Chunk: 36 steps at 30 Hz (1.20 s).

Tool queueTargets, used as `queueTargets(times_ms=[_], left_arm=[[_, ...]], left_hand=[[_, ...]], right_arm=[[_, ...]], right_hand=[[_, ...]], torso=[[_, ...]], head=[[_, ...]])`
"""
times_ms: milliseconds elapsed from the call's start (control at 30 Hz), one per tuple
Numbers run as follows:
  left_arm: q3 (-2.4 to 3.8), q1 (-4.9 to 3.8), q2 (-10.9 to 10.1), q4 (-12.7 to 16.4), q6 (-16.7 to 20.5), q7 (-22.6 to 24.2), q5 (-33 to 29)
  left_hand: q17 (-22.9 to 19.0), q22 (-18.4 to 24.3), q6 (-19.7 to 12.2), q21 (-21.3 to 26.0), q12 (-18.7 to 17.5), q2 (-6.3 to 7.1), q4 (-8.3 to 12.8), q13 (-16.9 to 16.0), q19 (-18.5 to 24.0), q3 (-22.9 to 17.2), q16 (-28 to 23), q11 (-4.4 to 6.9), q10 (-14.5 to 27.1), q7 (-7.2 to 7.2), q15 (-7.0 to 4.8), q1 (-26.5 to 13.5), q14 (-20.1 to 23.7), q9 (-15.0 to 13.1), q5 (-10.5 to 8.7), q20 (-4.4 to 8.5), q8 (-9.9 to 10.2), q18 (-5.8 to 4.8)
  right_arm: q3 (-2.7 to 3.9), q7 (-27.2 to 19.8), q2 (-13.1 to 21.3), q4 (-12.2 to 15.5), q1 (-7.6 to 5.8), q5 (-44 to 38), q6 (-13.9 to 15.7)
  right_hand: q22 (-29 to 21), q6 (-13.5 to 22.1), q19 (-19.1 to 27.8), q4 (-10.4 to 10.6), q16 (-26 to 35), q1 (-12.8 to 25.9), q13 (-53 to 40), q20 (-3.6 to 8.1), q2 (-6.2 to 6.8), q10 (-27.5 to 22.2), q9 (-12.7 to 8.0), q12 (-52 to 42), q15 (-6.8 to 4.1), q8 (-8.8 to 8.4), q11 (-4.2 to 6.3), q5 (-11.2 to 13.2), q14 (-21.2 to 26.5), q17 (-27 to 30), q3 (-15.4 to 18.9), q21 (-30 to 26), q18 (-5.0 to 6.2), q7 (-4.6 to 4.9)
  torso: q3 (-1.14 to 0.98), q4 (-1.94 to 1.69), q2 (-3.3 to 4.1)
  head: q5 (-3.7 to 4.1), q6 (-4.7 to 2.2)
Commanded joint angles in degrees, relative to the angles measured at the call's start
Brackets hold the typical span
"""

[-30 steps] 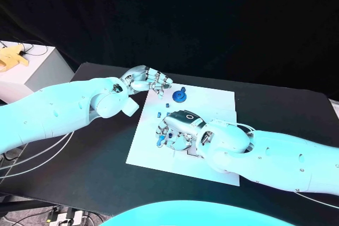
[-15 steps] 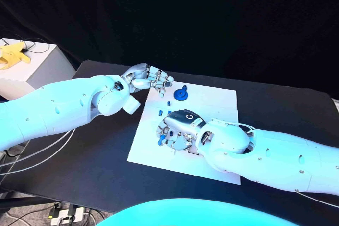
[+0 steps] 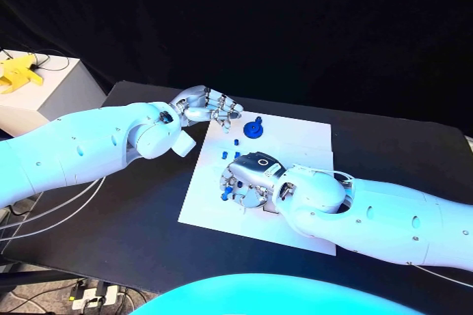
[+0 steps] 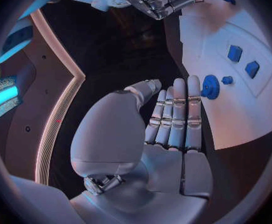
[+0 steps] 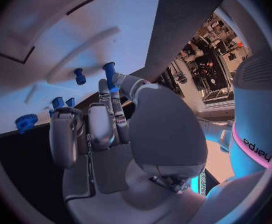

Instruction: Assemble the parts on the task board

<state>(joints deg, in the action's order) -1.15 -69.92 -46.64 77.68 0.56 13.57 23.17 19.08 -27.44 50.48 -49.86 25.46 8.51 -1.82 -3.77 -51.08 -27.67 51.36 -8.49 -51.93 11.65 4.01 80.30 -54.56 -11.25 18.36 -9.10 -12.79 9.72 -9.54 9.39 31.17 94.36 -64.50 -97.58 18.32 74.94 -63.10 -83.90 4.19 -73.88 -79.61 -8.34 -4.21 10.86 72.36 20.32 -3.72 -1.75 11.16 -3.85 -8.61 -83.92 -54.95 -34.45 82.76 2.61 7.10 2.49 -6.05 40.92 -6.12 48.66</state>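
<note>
Task board (image 3: 296, 141) sits mid-table on the black table (image 3: 118, 219), white plate, slightly skewed. Head view: left hand (image 3: 205, 108) hovers at the board's far-left corner, fingers loosely curled, nothing in them. Blue gear-like part (image 3: 253, 130) stands on the board just right of that hand. Three small blue parts (image 3: 230, 154) lie nearer, mid-left on the board. Right hand (image 3: 251, 178) is down over the board's left-centre, fingers bent onto it, blue peg (image 3: 227, 190) at the fingertips.

Left wrist view: left hand (image 4: 167, 134) is flat, fingers straight and side by side, empty; gear-like part (image 4: 210, 86) just beside the fingertips, task board (image 4: 235, 114) beyond.

Right wrist view: right hand (image 5: 111, 129) pinches the blue peg (image 5: 109, 74) between thumb and finger, above the task board (image 5: 111, 15). Gear-like part (image 5: 26, 121) well apart from it.
</note>
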Motion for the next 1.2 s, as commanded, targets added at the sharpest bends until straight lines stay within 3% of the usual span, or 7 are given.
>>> queueTargets(times_ms=[33, 500, 567, 667, 800, 1000, 1200], left_arm=[[0.04, -0.02, 0.1, 0.1, -0.9, 0.5, -0.5], [0.04, -0.01, 0.1, 0.0, -1.0, 0.5, -0.3], [0.04, -0.01, 0.1, 0.0, -1.0, 0.5, -0.3], [0.04, -0.01, 0.1, 0.0, -1.0, 0.5, -0.3], [0.04, -0.01, 0.1, 0.0, -1.0, 0.4, -0.3], [0.04, 0.00, 0.1, 0.0, -1.2, 0.2, -0.3], [0.04, 0.00, 0.1, 0.0, -1.2, 0.2, -0.3]], left_hand=[[0.0, 0.0, 0.0, -0.2, -0.2, -0.24, -0.1, -0.1, 0.3, 0.1, -0.2, 0.03, 0.3, 0.30, 0.15, 0.4, 0.1, 0.1, 0.08, -0.04, -0.1, 0.81], [0.0, 0.0, 0.0, -0.2, -0.2, -0.24, -0.1, -0.1, 0.3, 0.1, -0.2, 0.03, 0.3, 0.30, 0.15, 0.4, 0.1, 0.1, 0.08, -0.04, -0.1, 0.81], [0.0, 0.0, 0.0, -0.2, -0.2, -0.24, -0.1, -0.1, 0.3, 0.1, -0.2, 0.03, 0.3, 0.30, 0.15, 0.4, 0.1, 0.1, 0.08, -0.04, -0.1, 0.81], [0.0, 0.0, 0.0, -0.2, -0.2, -0.24, -0.1, -0.1, 0.3, 0.1, -0.2, 0.03, 0.3, 0.30, 0.15, 0.4, 0.1, 0.1, 0.08, -0.04, -0.1, 0.81], [0.0, 0.0, 0.0, -0.2, -0.2, -0.24, -0.1, -0.1, 0.3, 0.1, -0.2, 0.03, 0.3, 0.30, 0.15, 0.4, 0.1, 0.1, 0.08, -0.04, -0.1, 0.81], [0.1, -0.1, 0.0, -0.2, -0.3, -0.27, -0.1, -0.1, 0.3, 0.0, -0.3, 0.03, 0.3, 0.30, 0.15, 0.4, 0.1, 0.1, 0.09, -0.04, -0.2, 0.82], [0.1, -0.1, 0.0, -0.2, -0.3, -0.27, -0.1, -0.1, 0.3, 0.0, -0.3, 0.03, 0.3, 0.30, 0.15, 0.4, 0.1, 0.1, 0.09, -0.04, -0.2, 0.82]], right_arm=[[-0.12, 0.4, -0.2, -0.3, 0.20, -1.9, -2.1], [-0.27, 1.2, -0.7, -0.8, 0.56, -4.2, -1.3], [-0.29, 0.3, -0.7, -0.8, 0.58, -4.0, -0.8], [-0.32, -0.8, -0.7, -0.8, 0.59, -3.4, 0.0], [-0.34, -1.9, -0.6, -0.8, 0.59, -2.8, 0.8], [-0.36, -2.5, -0.4, -0.6, 0.59, -2.2, 1.2], [-0.37, -2.6, -0.3, -0.6, 0.59, -2.1, 1.4]], right_hand=[[6.3, -0.1, -3.4, -0.4, -0.1, 0.3, -0.1, 0.28, -0.13, 1.1, -0.1, -0.2, 0.09, 0.33, 0.73, -0.2, 0.1, -0.1, 0.0, 0.1, -0.53, 0.04], [5.9, 0.2, -3.3, -0.7, 0.3, 0.5, -0.1, 0.23, 0.19, 0.9, 0.1, 0.0, 0.14, 0.26, 0.66, -0.1, 0.3, 0.7, -0.1, -0.2, -0.43, 0.11], [4.7, 1.2, -2.8, -1.0, 1.1, 1.4, 0.0, 0.04, 0.87, 0.0, 0.1, 0.2, 0.41, -0.19, 0.29, 0.1, 0.8, 2.3, -0.2, -1.3, -0.15, 0.50], [2.4, 4.5, -2.0, -0.3, 1.6, 4.4, 0.9, -0.84, 3.44, -4.3, -0.4, 0.2, 1.45, -2.00, -1.00, -0.7, 1.1, 3.2, 0.8, -3.4, 0.34, 1.54], [-2.1, 7.5, -0.5, -0.1, 2.5, 5.7, 2.6, -1.59, 4.71, -10.7, -0.9, 0.1, 2.01, -3.81, -1.63, 1.0, 1.6, 5.0, 4.1, -7.4, 1.38, 1.78], [-2.8, 8.3, -0.4, -0.1, 2.8, 4.4, 3.6, -1.86, 3.26, -12.9, -1.1, -1.3, 2.18, -4.58, -1.83, 0.7, 1.8, 6.0, 9.2, -8.3, 1.53, 1.95], [-2.9, 8.4, -0.5, -0.1, 2.9, 4.1, 3.7, -1.86, 2.90, -13.2, -1.2, -1.6, 2.19, -4.69, -1.84, 0.5, 1.8, 6.3, 9.8, -8.4, 1.55, 1.96]], torso=[[0.00, 0.04, 0.00], [-0.08, 0.08, -0.04], [-0.08, 0.08, -0.04], [-0.08, 0.11, -0.07], [-0.08, 0.11, -0.06], [-0.09, 0.07, -0.04], [-0.07, 0.07, -0.07]], head=[[-0.06, 0.17], [-0.15, 0.35], [-0.15, 0.35], [-0.24, 0.36], [-0.24, 0.35], [-0.18, 0.37], [-0.14, 0.39]])
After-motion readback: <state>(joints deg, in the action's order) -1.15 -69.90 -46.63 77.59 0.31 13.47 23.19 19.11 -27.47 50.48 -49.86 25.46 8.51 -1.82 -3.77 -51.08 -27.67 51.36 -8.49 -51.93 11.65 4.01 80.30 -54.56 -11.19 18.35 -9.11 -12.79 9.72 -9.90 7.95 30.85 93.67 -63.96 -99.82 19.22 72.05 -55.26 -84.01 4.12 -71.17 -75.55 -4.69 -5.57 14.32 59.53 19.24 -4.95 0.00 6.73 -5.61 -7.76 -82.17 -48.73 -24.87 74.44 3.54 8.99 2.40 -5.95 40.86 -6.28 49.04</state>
